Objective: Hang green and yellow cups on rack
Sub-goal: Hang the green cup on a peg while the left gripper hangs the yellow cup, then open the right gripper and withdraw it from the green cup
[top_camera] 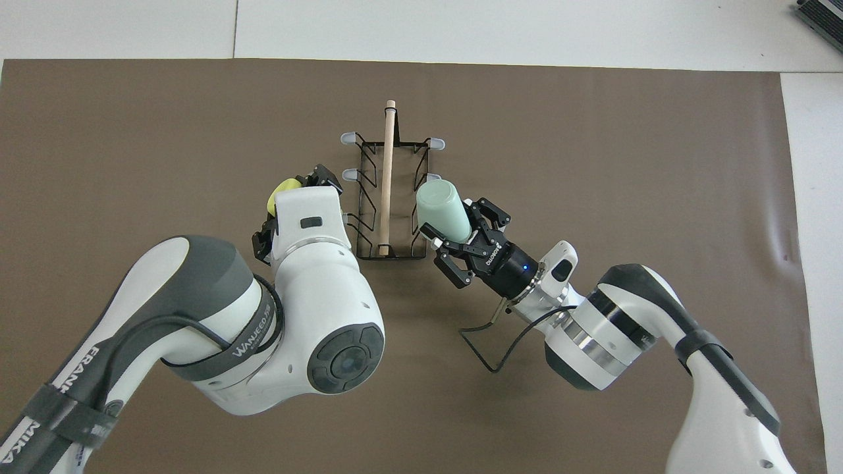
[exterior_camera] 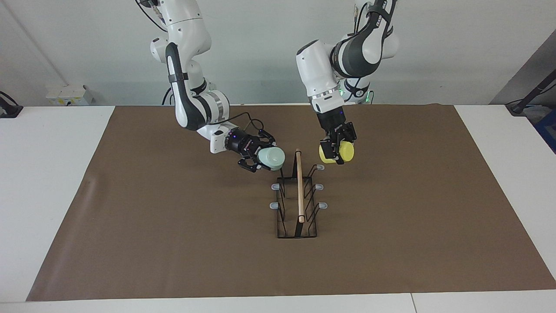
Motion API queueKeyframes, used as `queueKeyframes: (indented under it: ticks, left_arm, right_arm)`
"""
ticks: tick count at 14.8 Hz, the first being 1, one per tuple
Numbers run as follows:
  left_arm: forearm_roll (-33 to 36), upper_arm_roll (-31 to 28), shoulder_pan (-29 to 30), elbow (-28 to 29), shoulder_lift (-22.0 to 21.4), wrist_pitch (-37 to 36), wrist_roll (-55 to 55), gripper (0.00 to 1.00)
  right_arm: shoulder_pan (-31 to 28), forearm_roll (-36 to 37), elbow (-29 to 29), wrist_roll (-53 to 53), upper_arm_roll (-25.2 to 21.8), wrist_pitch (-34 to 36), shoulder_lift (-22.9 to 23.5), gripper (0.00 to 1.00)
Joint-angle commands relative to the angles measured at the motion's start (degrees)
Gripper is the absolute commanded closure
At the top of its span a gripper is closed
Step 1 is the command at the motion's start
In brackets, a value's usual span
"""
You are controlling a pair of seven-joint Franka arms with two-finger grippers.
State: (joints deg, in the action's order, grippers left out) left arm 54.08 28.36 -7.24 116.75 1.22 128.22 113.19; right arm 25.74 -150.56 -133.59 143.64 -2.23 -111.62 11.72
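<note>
The rack (exterior_camera: 299,191) stands mid-table on the brown mat, its wooden rod pointing away from the robots; it also shows in the overhead view (top_camera: 387,191). My right gripper (exterior_camera: 263,155) is shut on the mint green cup (exterior_camera: 272,158), held tilted on its side against the rack's end nearest the robots. The cup (top_camera: 442,210) hides that side's nearest peg, and I cannot tell whether the peg is inside it. My left gripper (exterior_camera: 335,154) is shut on the yellow cup (exterior_camera: 343,152), held just above the nearest peg (exterior_camera: 320,167) on the other side. In the overhead view the wrist hides most of the yellow cup (top_camera: 282,194).
The brown mat (exterior_camera: 173,226) covers most of the white table. The other grey-tipped pegs (exterior_camera: 322,205) carry nothing. A white box (exterior_camera: 69,94) sits at the table's edge by the wall, at the right arm's end.
</note>
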Motion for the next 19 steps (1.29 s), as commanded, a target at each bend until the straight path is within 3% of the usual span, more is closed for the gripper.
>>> queueKeyframes:
  ticks: [1,5,12,13,14,19]
  left_arm:
    - [6.4,1.5,-0.2,-1.2,2.9,-2.8,6.4,1.0]
    - [12.1,3.0,-0.8,-3.3,7.1,-7.0,13.6,1.0]
    - [17.3,7.1,-1.1,-4.2,11.7,-13.1,16.1,1.0]
    - [18.4,7.2,-1.2,-4.2,12.4,-13.9,17.1,1.0]
    - [19.6,7.7,-2.0,-4.2,13.4,-15.3,17.9,1.0]
    - [20.8,7.9,-2.2,-4.1,14.3,-16.3,19.3,1.0]
  right_arm:
    - [0.9,-9.5,0.2,3.7,0.9,0.7,1.1,1.0]
    - [1.0,-9.6,0.3,4.2,0.9,1.3,2.6,1.0]
    - [1.0,-9.5,0.3,4.8,1.0,1.1,3.5,1.0]
    - [1.0,-9.6,0.3,4.8,1.1,0.9,3.5,0.83]
    - [1.0,-9.6,0.3,4.8,1.1,1.0,3.5,0.01]
    - [0.9,-9.6,0.6,4.8,1.0,1.4,3.5,0.0]
